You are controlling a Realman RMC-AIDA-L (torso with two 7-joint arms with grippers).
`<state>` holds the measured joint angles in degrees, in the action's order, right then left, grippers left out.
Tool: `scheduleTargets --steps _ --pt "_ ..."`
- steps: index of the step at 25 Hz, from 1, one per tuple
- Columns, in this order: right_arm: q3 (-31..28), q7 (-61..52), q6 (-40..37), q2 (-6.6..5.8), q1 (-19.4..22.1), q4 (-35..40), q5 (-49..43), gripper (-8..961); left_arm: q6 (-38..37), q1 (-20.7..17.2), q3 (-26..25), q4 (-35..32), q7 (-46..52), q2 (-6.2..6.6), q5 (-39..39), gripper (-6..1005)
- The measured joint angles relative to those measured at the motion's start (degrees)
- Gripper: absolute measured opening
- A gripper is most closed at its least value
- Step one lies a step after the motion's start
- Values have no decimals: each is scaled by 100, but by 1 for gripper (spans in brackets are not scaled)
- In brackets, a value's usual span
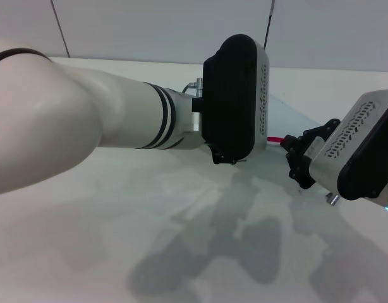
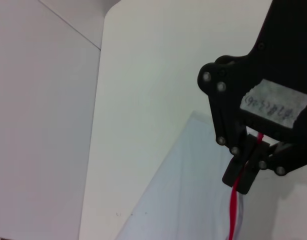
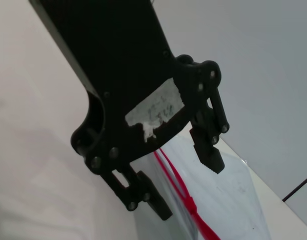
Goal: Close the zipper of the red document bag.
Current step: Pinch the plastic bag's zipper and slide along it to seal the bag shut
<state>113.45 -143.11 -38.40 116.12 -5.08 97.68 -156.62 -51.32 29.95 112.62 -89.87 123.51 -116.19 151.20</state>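
Observation:
The red document bag (image 2: 183,200) is a flat, pale translucent pouch lying on the white table. Its zipper (image 2: 233,212) is a thin red strip along one long edge. My right gripper is shut on that red strip. In the head view my left gripper is hidden behind the left arm's black wrist housing (image 1: 232,95). A short piece of zipper (image 1: 274,138) shows beside it, with the bag (image 1: 287,117) behind. My left gripper is open, its fingers either side of the zipper (image 3: 201,222) without touching it, above the bag (image 3: 233,200). The right gripper (image 1: 296,161) sits at the right in the head view.
The white table (image 1: 118,214) runs back to a pale wall (image 1: 150,25). My left arm (image 1: 67,120) crosses most of the head view and covers much of the bag. Thin dark seams run down the wall at the back.

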Motion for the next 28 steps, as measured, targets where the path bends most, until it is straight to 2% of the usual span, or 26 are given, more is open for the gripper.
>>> scheduleTargets --steps 13,16,28 --pt "2 11 0 -1 -15 -33 0 15 189 30 16 188 -9 -4 -57 438" --pt "2 12 0 -1 -16 -35 0 15 285 30 65 191 -9 -6 -57 384" --pt "4 12 0 -2 -25 -3 0 15 386 38 122 260 23 -9 -66 362"
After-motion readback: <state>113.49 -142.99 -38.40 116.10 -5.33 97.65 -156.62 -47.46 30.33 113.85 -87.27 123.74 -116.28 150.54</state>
